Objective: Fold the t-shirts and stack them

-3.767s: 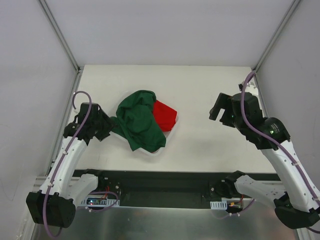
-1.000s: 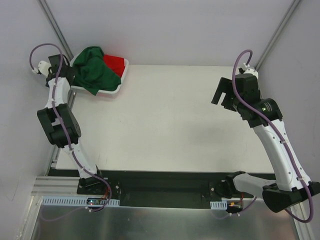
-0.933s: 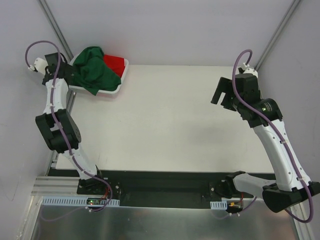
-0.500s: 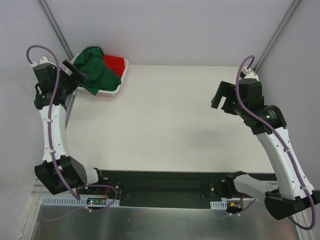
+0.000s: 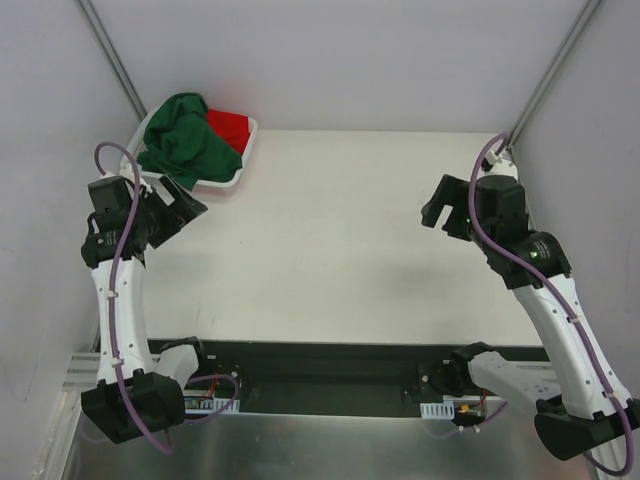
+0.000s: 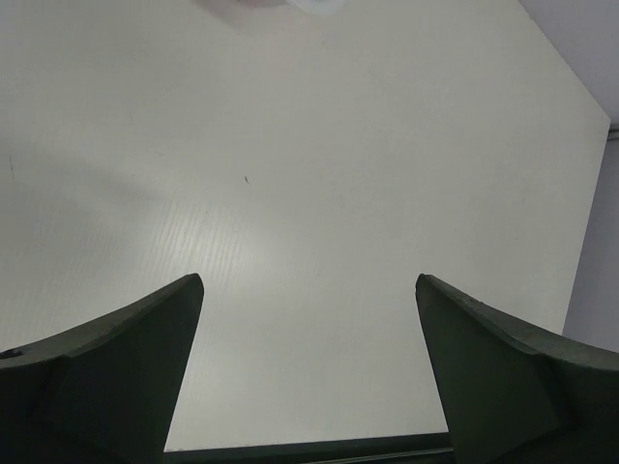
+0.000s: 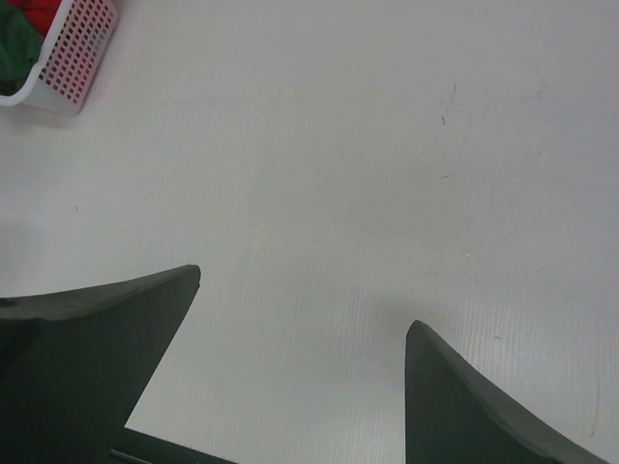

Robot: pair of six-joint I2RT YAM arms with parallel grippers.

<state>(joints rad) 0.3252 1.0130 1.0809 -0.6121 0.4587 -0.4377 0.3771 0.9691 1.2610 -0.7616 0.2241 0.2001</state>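
Observation:
A dark green t-shirt lies heaped in a white lattice basket at the table's far left corner, partly covering a bright red t-shirt. Both show again in the right wrist view's top left corner, the green t-shirt beside the red one. My left gripper is open and empty, hovering near the table's left edge just in front of the basket. My right gripper is open and empty above the table's right side. Each wrist view shows only bare table between the spread fingers.
The white table is bounded by grey walls on the left, back and right, with slanted frame rails in the back corners. A black strip with the arm bases runs along the near edge.
My left arm has let go of the basket at the far left corner and drawn back toward the near side, rising over the table's left edge. The right arm has shifted slightly.

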